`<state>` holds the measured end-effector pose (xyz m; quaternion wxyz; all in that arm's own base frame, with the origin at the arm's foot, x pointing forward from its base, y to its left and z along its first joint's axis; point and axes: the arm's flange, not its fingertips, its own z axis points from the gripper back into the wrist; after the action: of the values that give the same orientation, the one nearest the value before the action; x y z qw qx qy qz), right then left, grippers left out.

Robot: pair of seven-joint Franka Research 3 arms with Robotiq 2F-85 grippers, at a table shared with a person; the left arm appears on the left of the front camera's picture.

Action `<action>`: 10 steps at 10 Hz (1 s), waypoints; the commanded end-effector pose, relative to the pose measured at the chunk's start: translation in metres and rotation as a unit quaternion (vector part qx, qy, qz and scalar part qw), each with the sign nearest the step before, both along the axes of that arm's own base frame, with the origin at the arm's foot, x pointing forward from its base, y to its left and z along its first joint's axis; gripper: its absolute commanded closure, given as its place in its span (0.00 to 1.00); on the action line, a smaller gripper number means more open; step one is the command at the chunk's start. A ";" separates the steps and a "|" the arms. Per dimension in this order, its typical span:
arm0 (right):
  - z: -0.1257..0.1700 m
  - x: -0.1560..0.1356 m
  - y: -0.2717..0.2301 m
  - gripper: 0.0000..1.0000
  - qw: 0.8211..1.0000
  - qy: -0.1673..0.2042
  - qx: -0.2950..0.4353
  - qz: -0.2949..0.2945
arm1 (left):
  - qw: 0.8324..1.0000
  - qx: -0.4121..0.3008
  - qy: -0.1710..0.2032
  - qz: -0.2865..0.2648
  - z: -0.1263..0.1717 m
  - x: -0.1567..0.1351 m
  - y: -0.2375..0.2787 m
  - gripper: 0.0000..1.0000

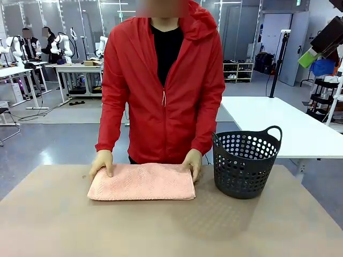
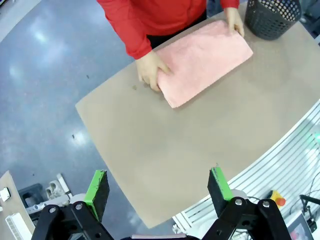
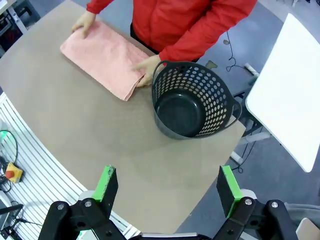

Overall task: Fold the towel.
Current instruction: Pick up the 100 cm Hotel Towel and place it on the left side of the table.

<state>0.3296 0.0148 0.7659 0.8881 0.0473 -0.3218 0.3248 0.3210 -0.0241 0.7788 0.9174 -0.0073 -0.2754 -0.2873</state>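
The salmon-pink towel point(image 1: 141, 182) lies folded into a flat rectangle on the brown table point(image 1: 161, 230), at its far side. A person in a red jacket point(image 1: 163, 80) rests one hand point(image 1: 101, 162) on the towel's left end and the other hand point(image 1: 192, 162) on its right end. The towel point(image 2: 205, 60) and the towel point(image 3: 102, 57) also appear from high above in both wrist views. My left gripper point(image 2: 157, 187) hangs open far above the table's near edge. My right gripper point(image 3: 167, 187) is open too, high over the table near the basket.
An empty dark perforated basket point(image 1: 245, 163) with handles stands right of the towel, close to the person's hand; the basket point(image 3: 192, 100) is seen from above. A white table point(image 1: 278, 123) stands behind on the right. Bare brown tabletop spreads in front of the towel.
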 end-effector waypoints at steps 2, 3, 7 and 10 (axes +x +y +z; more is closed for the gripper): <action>0.000 0.001 -0.001 0.00 1.000 0.000 0.001 0.001 | 1.000 0.004 0.006 0.002 0.005 0.000 0.000 0.00; 0.000 0.001 -0.001 0.00 1.000 0.000 0.001 0.001 | 1.000 0.004 0.006 0.002 0.005 0.000 0.000 0.00; 0.000 0.001 -0.001 0.00 1.000 0.000 0.001 0.001 | 1.000 0.004 0.006 0.002 0.005 0.000 0.000 0.00; 0.000 0.001 -0.001 0.00 1.000 0.000 0.001 0.001 | 1.000 0.004 0.006 0.002 0.005 0.000 0.000 0.00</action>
<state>0.3296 0.0147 0.7659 0.8881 0.0474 -0.3218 0.3248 0.3211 -0.0241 0.7788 0.9174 -0.0073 -0.2754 -0.2873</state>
